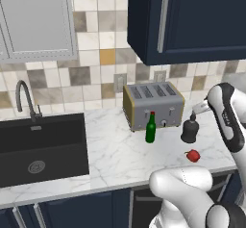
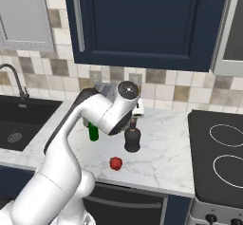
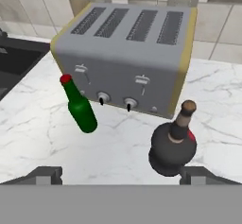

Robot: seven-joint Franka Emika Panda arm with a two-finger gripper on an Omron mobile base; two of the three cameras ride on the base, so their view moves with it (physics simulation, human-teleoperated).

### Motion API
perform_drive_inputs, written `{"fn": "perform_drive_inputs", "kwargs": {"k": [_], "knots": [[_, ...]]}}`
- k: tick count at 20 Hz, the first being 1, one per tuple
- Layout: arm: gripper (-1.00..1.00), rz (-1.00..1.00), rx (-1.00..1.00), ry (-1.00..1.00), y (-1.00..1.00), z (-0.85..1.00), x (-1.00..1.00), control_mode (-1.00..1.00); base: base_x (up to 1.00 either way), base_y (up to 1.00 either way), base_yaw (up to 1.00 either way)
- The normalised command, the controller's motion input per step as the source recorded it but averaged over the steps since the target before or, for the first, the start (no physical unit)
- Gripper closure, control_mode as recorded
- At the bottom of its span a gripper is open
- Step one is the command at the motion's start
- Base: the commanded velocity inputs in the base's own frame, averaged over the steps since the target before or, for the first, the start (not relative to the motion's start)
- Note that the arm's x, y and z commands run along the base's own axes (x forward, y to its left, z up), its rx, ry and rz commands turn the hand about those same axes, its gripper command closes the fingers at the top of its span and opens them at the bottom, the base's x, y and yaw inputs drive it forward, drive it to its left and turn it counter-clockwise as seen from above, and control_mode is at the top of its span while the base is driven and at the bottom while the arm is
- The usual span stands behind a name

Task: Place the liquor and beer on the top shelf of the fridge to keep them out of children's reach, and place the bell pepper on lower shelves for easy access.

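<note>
Two tool fingertips (image 3: pixel 47 175) stand spread wide above the liquor (image 3: pixel 173 147), touching nothing.

Four-slot toaster (image 1: pixel 153 105), grey with tan ends: upright on white marble counter (image 1: pixel 115 159), at the tiled wall. Black sink (image 1: pixel 41 147) with curved faucet (image 1: pixel 25 99): 9 o'clock of toaster. Navy wall cabinet (image 1: pixel 187 18): 12 o'clock. Black stovetop (image 2: pixel 218 155): 3 o'clock.

Beer (image 1: pixel 151 128) left of liquor (image 1: pixel 190 130)
</note>
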Motion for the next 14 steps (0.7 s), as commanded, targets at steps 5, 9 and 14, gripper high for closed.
{"fn": "perform_drive_inputs", "kwargs": {"k": [5, 9, 14], "knots": [[-1.00, 0.08, 0.03, -0.01, -0.67, -0.25, 0.00, -1.00, 0.00, 0.00, 0.00], [-1.00, 0.07, 0.04, -0.07, -0.59, -0.57, 0.00, -1.00, 0.00, 0.00, 0.00], [-1.00, 0.03, 0.10, -0.21, -0.41, -0.60, 0.02, -1.00, 0.00, 0.00, 0.00]]}}
